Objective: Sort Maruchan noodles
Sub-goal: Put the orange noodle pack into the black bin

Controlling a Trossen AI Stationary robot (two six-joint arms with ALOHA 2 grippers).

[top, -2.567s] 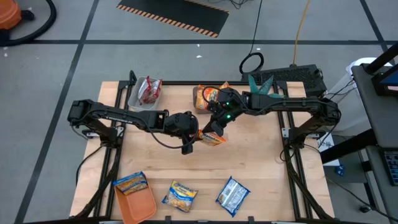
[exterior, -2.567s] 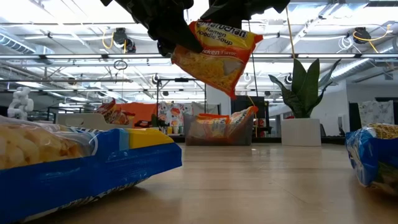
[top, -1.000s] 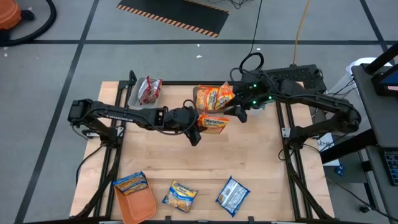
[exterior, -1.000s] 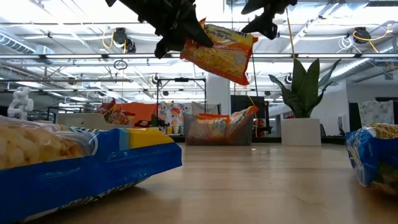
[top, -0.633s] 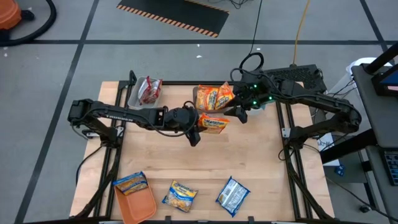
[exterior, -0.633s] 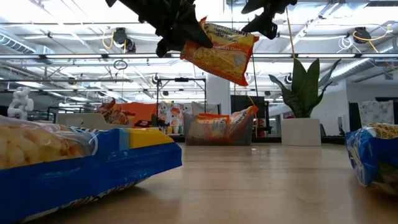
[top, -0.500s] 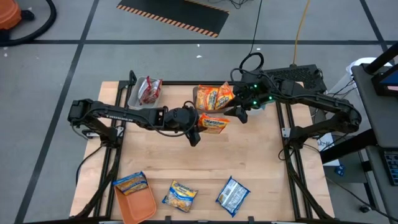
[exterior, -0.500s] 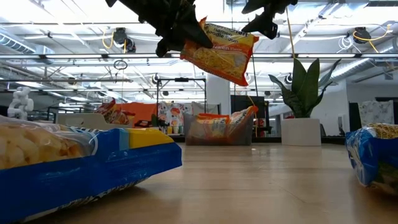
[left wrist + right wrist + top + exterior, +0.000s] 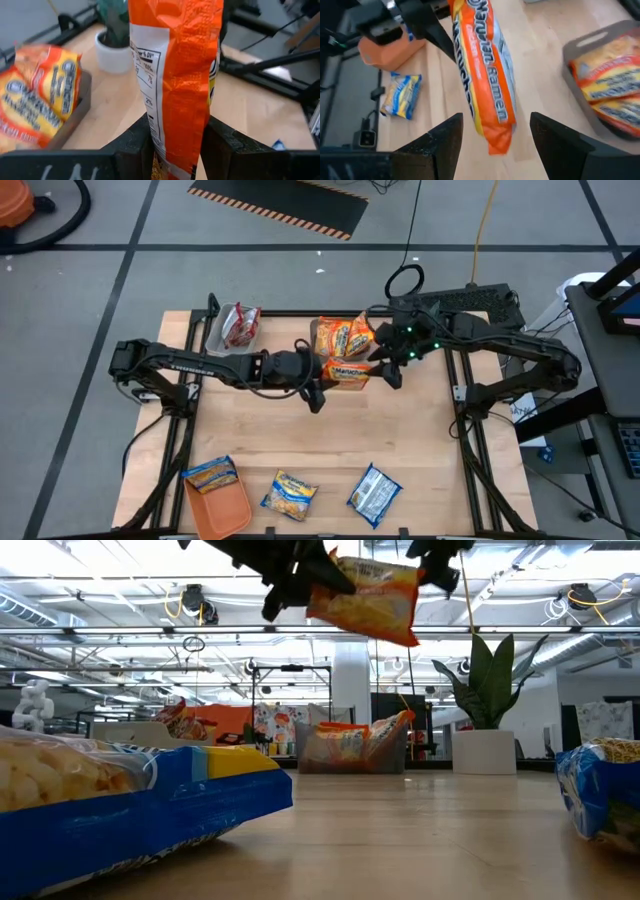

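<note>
An orange Maruchan noodle packet (image 9: 346, 372) hangs above the table's far middle, with my left gripper (image 9: 318, 376) shut on its left end. In the low view the packet (image 9: 365, 598) shows high over the table. My right gripper (image 9: 393, 366) is just right of the packet and open. In the right wrist view its two fingers stand wide on either side of the packet's free end (image 9: 499, 140) without touching it. Below and farther back, a grey tray (image 9: 322, 352) holds more orange packets (image 9: 342, 335). My left gripper pinches the packet between its two fingers, one on the printed front and one on the white back (image 9: 156, 131), near its left end. The fingers come level from the table's left. The packet stands on edge, lifted clear, reaching toward my right gripper.
A tray with red packets (image 9: 236, 327) sits at the far left. An orange tray (image 9: 226, 508) with a blue-and-yellow packet (image 9: 210, 473) is at the near left, with two more packets (image 9: 290, 494) (image 9: 375, 492) along the near edge. A potted plant (image 9: 489, 700) stands far right.
My left gripper has gone up a little with the packet and turned it, so it now lies nearer to level and higher than before. My right gripper has let go of the packet and opened; only my left still holds it.
</note>
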